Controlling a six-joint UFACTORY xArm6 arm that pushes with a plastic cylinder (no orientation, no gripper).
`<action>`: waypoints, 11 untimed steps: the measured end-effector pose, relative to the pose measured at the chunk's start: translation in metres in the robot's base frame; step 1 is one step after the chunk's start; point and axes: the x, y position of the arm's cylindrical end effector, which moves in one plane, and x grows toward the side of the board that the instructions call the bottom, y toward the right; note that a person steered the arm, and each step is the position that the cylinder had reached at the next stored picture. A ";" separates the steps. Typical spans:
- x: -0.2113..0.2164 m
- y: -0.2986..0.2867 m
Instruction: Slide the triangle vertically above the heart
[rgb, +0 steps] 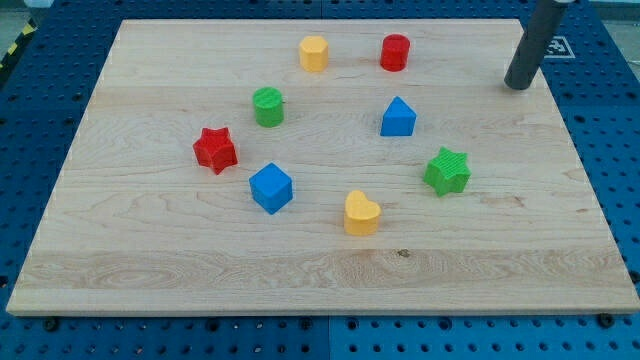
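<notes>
Near the board's (560, 200) top right corner, my tip (516, 86), a bare rod with nothing to clench, touching no block. Down and toward the left edge from there, well apart, the blue triangle (398, 118). Farther toward the bottom edge, slightly left of the triangle, the yellow heart (361, 213). Likely a short leftward nudge needed.

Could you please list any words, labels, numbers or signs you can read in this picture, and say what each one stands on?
No readable text anywhere.
The light wooden board and the coloured blocks carry no print.
A white label with black marks on the blue perforated table, behind my tip at the view's top right: a pattern, too small to read.
Yellow-and-black hazard stripes at the view's top left: a marking, no words.
</notes>
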 end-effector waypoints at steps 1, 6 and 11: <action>0.023 -0.013; 0.046 -0.136; 0.046 -0.215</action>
